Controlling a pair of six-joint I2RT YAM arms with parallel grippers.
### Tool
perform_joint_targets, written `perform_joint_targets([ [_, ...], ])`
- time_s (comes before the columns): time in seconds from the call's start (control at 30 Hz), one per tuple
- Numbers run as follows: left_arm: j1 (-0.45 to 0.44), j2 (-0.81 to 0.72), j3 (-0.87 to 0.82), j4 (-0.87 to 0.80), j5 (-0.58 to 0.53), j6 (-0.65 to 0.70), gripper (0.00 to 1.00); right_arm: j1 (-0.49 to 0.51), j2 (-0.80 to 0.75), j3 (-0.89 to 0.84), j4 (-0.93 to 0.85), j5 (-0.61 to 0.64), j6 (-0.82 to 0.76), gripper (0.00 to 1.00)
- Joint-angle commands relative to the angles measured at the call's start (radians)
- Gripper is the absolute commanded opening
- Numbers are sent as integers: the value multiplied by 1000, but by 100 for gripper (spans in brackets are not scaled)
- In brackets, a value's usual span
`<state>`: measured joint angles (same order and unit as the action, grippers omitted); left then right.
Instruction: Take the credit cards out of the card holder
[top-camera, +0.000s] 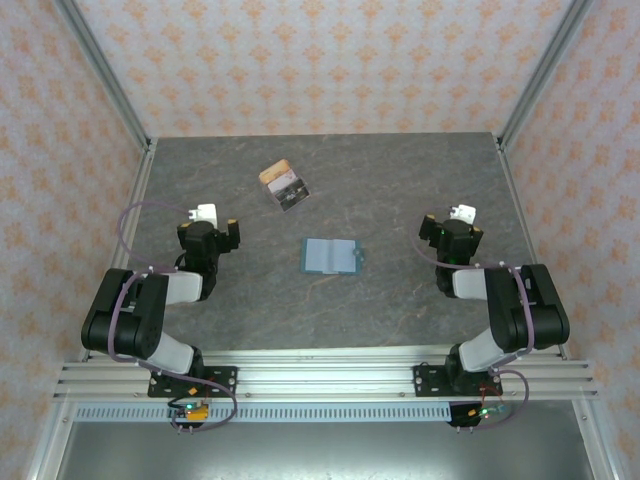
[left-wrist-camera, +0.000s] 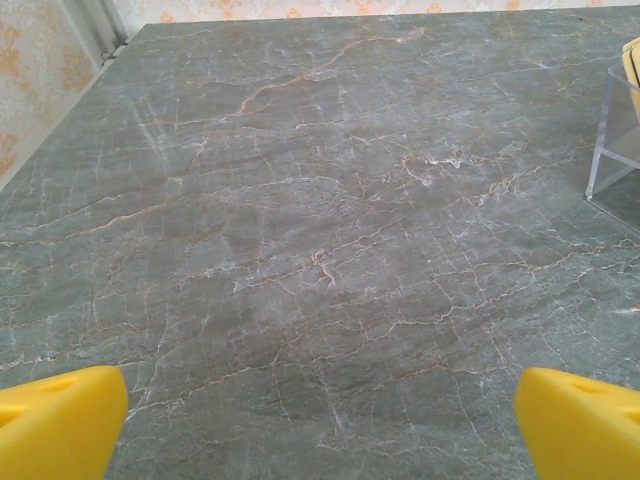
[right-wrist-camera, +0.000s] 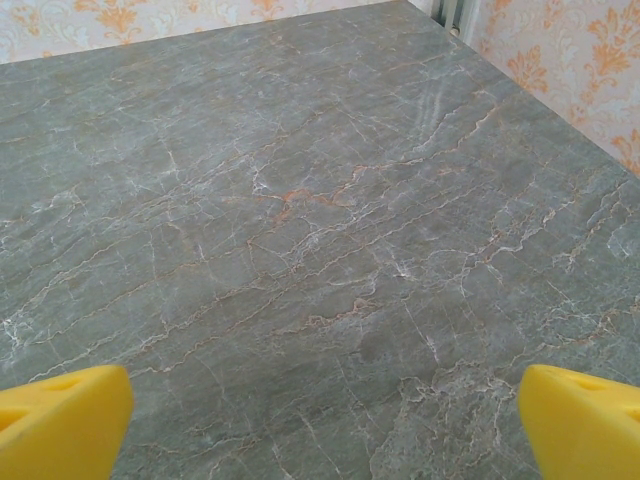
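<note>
The card holder (top-camera: 330, 256), a blue-grey two-panel wallet, lies open and flat at the table's middle. Behind it and a little left, a bunch of tan and white credit cards (top-camera: 284, 185) stands on edge; the left wrist view shows a clear plastic case (left-wrist-camera: 612, 140) around them at its right edge. My left gripper (top-camera: 222, 232) hovers left of the holder, open, its yellow fingertips (left-wrist-camera: 60, 420) wide apart over bare stone. My right gripper (top-camera: 442, 234) is right of the holder, also open, yellow fingertips (right-wrist-camera: 580, 420) spread with nothing between them.
The grey marbled table (top-camera: 400, 190) is bounded by patterned walls and aluminium posts at the back corners (top-camera: 148, 140). A metal rail (top-camera: 320, 375) carries both arm bases at the near edge.
</note>
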<state>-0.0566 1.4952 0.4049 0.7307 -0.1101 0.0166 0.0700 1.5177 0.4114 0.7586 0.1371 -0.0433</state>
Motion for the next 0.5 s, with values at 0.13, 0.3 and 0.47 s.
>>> perform_joint_targets([
  [0.13, 7, 2, 23, 12, 10, -4, 100, -5, 5, 0, 33, -7, -7, 99],
  [0.3, 8, 4, 26, 6, 11, -5, 100, -6, 5, 0, 33, -7, -8, 99],
  [0.47, 8, 3, 23, 12, 11, -4, 100, -6, 5, -2, 35, -8, -7, 99],
])
